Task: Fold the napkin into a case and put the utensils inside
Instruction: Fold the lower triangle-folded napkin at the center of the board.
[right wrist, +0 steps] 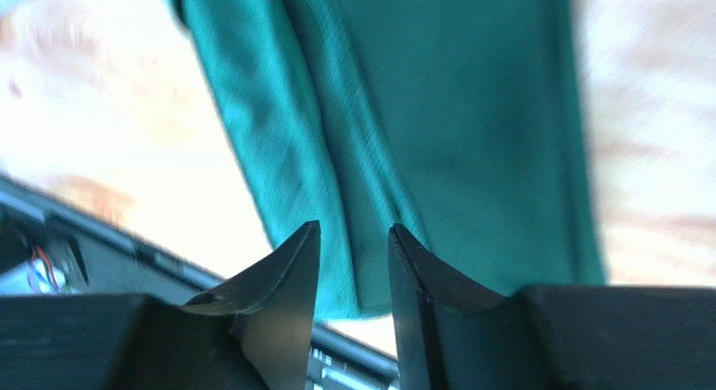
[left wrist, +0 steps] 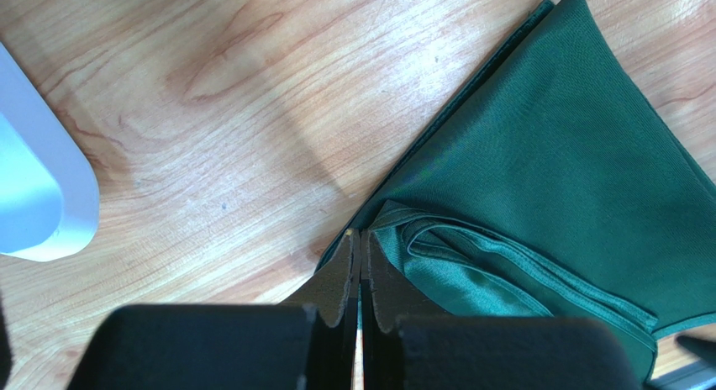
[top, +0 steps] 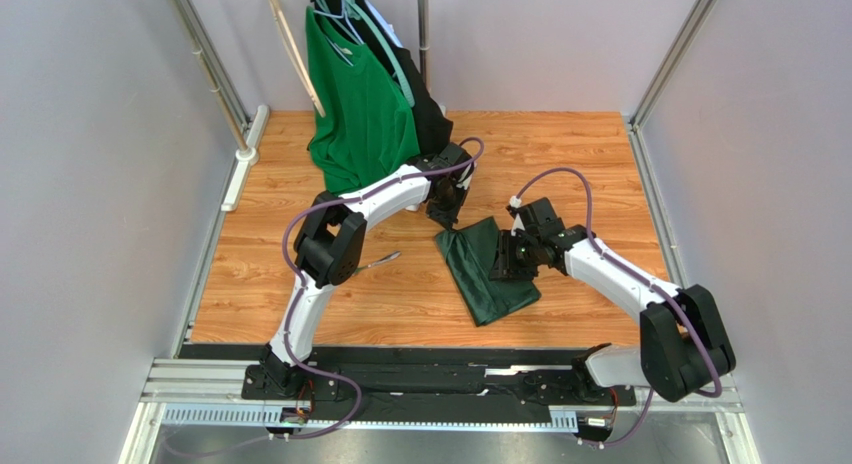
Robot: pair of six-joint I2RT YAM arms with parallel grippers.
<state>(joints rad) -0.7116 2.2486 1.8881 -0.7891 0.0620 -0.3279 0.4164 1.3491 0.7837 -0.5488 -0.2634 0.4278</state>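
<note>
The dark green napkin [top: 482, 274] lies folded into a long, narrow shape on the wooden table, running from mid-table toward the near edge. My left gripper [top: 446, 210] is at its far left corner. In the left wrist view the jaws [left wrist: 360, 233] are shut, pinching the napkin's [left wrist: 546, 155] corner, with folded hems bunched beside them. My right gripper [top: 506, 259] hovers over the napkin's right side. Its jaws [right wrist: 353, 230] are a little open above a lengthwise fold of the cloth [right wrist: 437, 96], holding nothing. One silver utensil [top: 383, 259] lies left of the napkin by the left arm's elbow.
A brighter green T-shirt [top: 360, 104] and a black garment [top: 432, 114] hang on a rack at the back, just behind the left arm. A black rail [top: 400, 369] runs along the near edge. A white container shows at the left of the left wrist view.
</note>
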